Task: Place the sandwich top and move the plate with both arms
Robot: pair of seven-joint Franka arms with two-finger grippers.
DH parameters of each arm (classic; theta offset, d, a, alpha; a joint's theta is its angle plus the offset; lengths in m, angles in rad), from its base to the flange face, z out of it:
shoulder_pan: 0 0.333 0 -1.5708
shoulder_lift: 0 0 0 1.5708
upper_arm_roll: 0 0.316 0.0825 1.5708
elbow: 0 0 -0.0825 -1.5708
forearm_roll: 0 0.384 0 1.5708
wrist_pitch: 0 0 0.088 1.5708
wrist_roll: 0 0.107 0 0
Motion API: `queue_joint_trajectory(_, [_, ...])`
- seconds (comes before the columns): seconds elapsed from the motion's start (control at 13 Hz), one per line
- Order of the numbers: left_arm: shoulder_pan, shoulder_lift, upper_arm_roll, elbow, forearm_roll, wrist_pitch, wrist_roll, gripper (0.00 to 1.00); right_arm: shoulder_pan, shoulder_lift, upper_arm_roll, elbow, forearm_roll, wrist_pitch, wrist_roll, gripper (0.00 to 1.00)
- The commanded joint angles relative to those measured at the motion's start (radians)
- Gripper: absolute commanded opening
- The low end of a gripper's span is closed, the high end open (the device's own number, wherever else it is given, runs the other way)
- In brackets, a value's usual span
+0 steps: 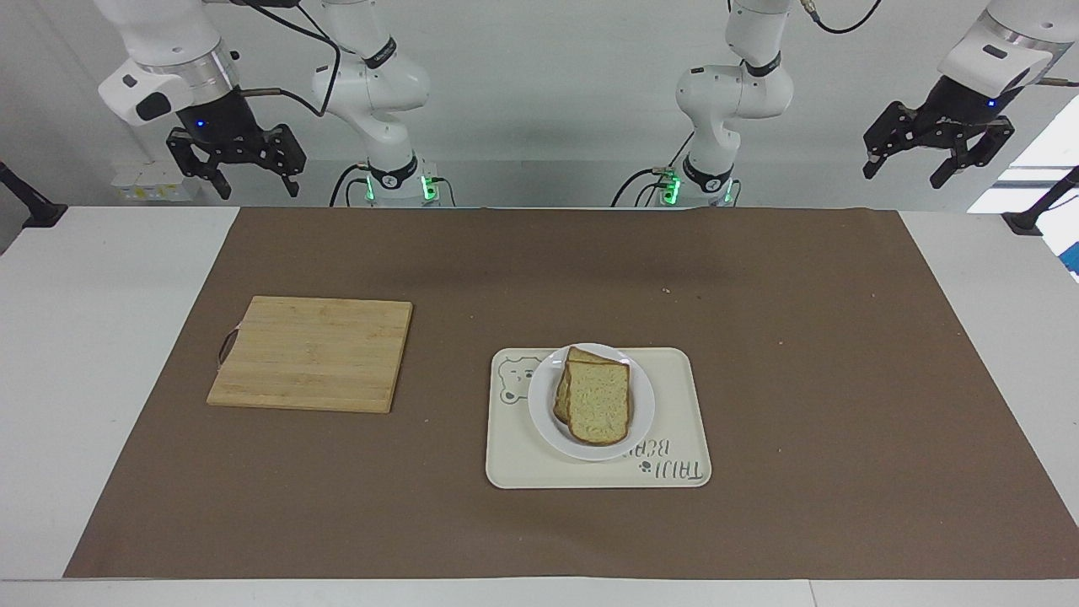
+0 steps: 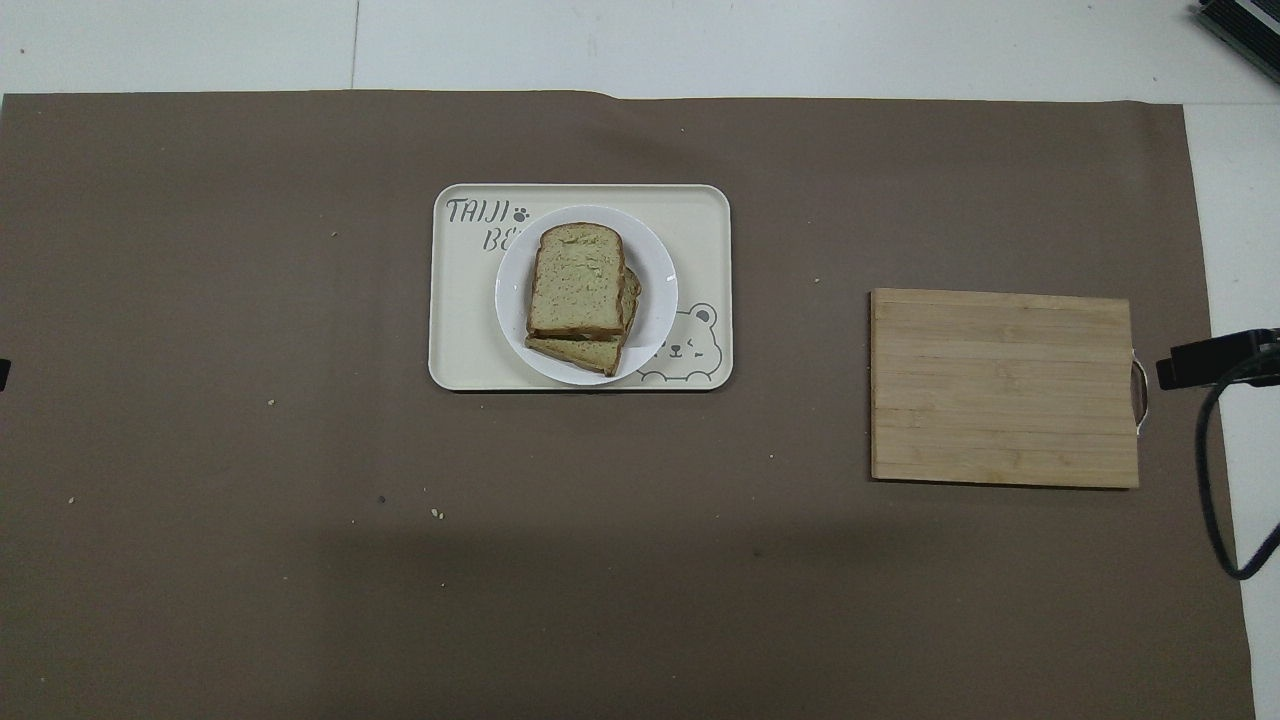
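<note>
From my station I count: one table (image 1: 84, 354), covered by one brown mat (image 1: 539, 523); one bamboo cutting board (image 1: 312, 353); one cream tray (image 1: 523, 468) with a bear drawing; one white plate (image 1: 645, 405) on it; two bread slices stacked there, the sandwich top (image 1: 599, 403) over a lower slice (image 1: 560, 400); two arms, left gripper (image 1: 936, 143) and right gripper (image 1: 235, 160), both empty.
</note>
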Motion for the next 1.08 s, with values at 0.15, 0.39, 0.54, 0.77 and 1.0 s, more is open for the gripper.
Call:
queue_joint_trajectory(0.15, [-0.011,-0.021,-0.023,-0.026,0.019,0.004,-0.088,1.00,-0.009,0.008,0.003,0.017,0.017,-0.007,-0.026,1.00])
queue_joint_trajectory(0.39, [-0.011,-0.033,-0.025,-0.047,0.019,0.039,-0.089,1.00,-0.009,0.008,0.003,0.017,0.017,-0.007,-0.026,1.00])
queue_joint_trajectory(0.54, [-0.012,-0.033,-0.031,-0.049,0.019,0.053,-0.088,1.00,-0.009,0.008,0.003,0.017,0.017,-0.007,-0.026,1.00])
queue_joint_trajectory(0.77, [-0.012,-0.033,-0.031,-0.049,0.019,0.051,-0.089,1.00,-0.009,0.008,0.003,0.017,0.019,-0.007,-0.026,1.00])
queue_joint_trajectory(1.0, [-0.011,-0.034,-0.031,-0.050,0.016,0.051,-0.093,1.00,-0.009,0.008,0.003,0.017,0.017,-0.007,-0.026,1.00])
